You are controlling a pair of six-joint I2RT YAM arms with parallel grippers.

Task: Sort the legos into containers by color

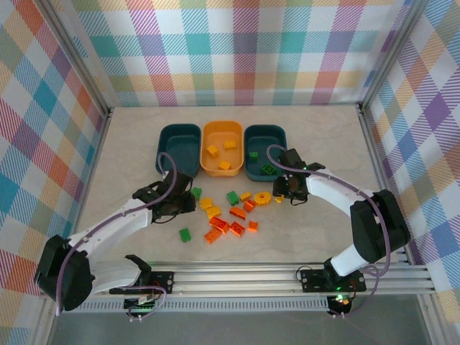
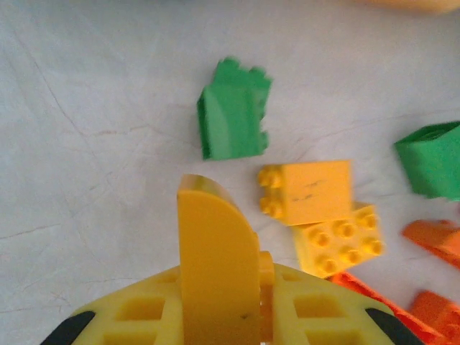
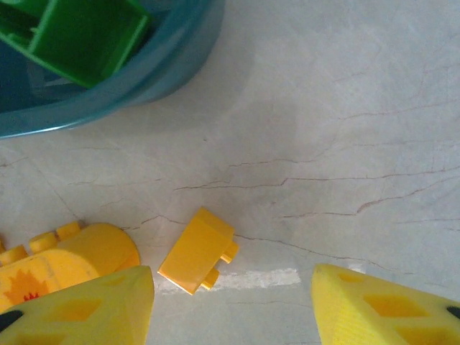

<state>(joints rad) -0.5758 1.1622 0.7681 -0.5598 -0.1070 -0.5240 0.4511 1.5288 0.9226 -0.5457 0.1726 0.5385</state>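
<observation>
My left gripper [image 1: 188, 203] [image 2: 224, 287] is shut on a yellow lego with a rounded top [image 2: 215, 244], just left of the loose pile. Ahead of it lie a green lego [image 2: 233, 118] and two yellow legos [image 2: 313, 190]. My right gripper [image 1: 282, 194] [image 3: 231, 273] stands open low over the table. A small yellow lego [image 3: 198, 251] lies between its fingers, nearer the left one. A round yellow piece [image 3: 72, 259] lies beside it. Of the three containers, the left teal tub [image 1: 178, 128] looks empty, the yellow-orange tub [image 1: 223, 124] holds yellow legos, and the right teal tub [image 1: 264, 129] [image 3: 144, 79] holds green ones.
Orange-red legos [image 1: 228, 226] cluster at the table's middle front, with a lone green one [image 1: 185, 234] to their left and another green one [image 1: 232, 197] further back. A metal rail [image 1: 251, 277] runs along the near edge. Plaid walls close in the left, right and back.
</observation>
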